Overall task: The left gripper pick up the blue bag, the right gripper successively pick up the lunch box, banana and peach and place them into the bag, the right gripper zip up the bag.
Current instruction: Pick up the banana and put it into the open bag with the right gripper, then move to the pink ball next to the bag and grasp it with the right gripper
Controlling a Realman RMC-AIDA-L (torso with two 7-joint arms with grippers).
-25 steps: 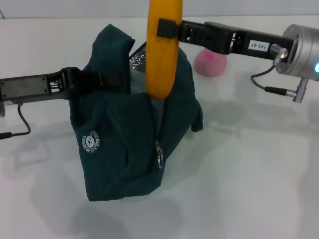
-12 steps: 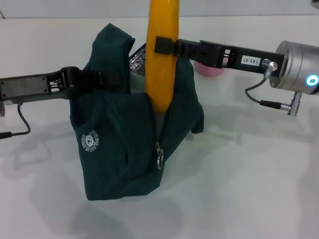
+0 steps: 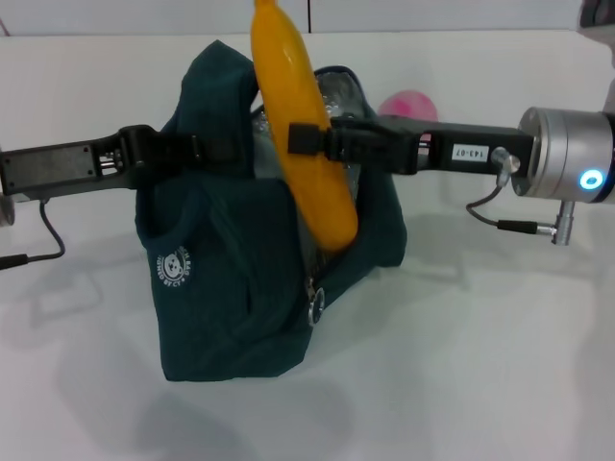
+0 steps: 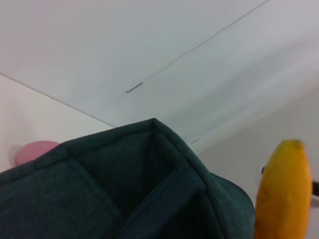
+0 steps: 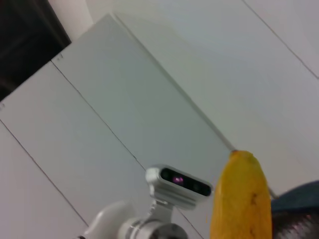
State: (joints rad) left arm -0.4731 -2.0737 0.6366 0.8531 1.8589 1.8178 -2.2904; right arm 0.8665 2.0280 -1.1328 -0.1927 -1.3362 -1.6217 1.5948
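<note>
Right gripper (image 3: 306, 140) clamps yellow-orange curved banana (image 3: 300, 134), tilted, lower end at mouth of dark teal fabric bag (image 3: 231, 288), mid-bench. Left gripper (image 3: 192, 152) pinches bag's left side. Round pink peach (image 3: 407, 104) nr far edge.

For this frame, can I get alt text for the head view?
The right gripper holds a banana tilted over the open blue bag, while the left gripper holds up the bag's edge. A peach sits on the white table behind.
</note>
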